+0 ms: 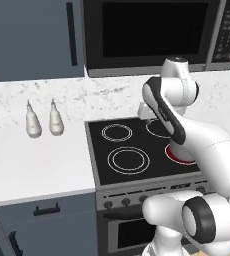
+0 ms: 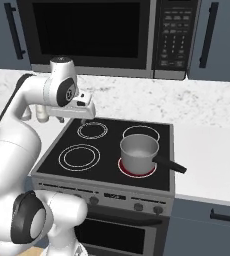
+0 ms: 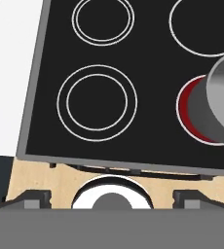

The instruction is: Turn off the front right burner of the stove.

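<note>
Knobs point(image 2: 132, 205) line the stove's point(image 2: 52, 165) steel front strip, nearest the base; they look small, stiff and smooth, best pinched across the rim. Gripper point(image 3: 111, 197) hangs released, empty, high over the cooktop. Burner point(image 2: 129, 171) glows red at near right, a pot point(image 2: 139, 152) standing on it.
</note>
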Robot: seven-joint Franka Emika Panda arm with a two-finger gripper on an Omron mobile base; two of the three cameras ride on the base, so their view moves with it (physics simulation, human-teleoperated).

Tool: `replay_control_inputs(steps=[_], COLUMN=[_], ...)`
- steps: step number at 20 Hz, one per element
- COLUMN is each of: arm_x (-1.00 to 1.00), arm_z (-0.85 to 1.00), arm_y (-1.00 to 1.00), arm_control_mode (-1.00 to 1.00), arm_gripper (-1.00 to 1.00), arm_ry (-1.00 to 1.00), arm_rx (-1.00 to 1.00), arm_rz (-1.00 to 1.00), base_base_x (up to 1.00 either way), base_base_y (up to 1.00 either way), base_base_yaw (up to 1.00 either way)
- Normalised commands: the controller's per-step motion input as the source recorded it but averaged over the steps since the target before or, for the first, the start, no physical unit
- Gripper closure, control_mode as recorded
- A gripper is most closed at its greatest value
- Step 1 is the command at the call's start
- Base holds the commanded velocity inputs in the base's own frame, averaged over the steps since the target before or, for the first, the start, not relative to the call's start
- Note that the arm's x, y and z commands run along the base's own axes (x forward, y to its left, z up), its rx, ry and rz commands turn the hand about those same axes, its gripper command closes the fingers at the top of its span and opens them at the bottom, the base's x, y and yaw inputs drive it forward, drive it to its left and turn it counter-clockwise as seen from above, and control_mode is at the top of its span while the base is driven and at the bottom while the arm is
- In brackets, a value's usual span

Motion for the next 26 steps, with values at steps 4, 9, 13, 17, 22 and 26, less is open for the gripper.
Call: replay_control_inputs(steps=[4, 9, 13, 17, 22, 26], arm_x=[0.00, 0.00, 0.00, 0.00, 0.00, 0.00], arm_z=[0.00, 0.00, 0.00, 0.00, 0.00, 0.00], arm_y=[0.00, 0.00, 0.00, 0.00, 0.00, 0.00], arm_control_mode=[1.00, 1.00, 1.00, 1.00, 1.00, 1.00], arm_gripper=[-1.00, -1.00, -1.00, -1.00, -1.00, -1.00], arm_ry=[0.00, 0.00, 0.00, 0.00, 0.00, 0.00], arm_rx=[0.00, 0.00, 0.00, 0.00, 0.00, 0.00], arm_rz=[0.00, 0.00, 0.00, 0.00, 0.00, 0.00], base_base_x=[0.00, 0.00, 0.00, 0.00, 0.00, 0.00], base_base_y=[0.38, 0.40, 0.40, 0.37, 0.36, 0.38], base_base_yaw=[0.00, 0.00, -0.01, 0.00, -0.01, -0.01])
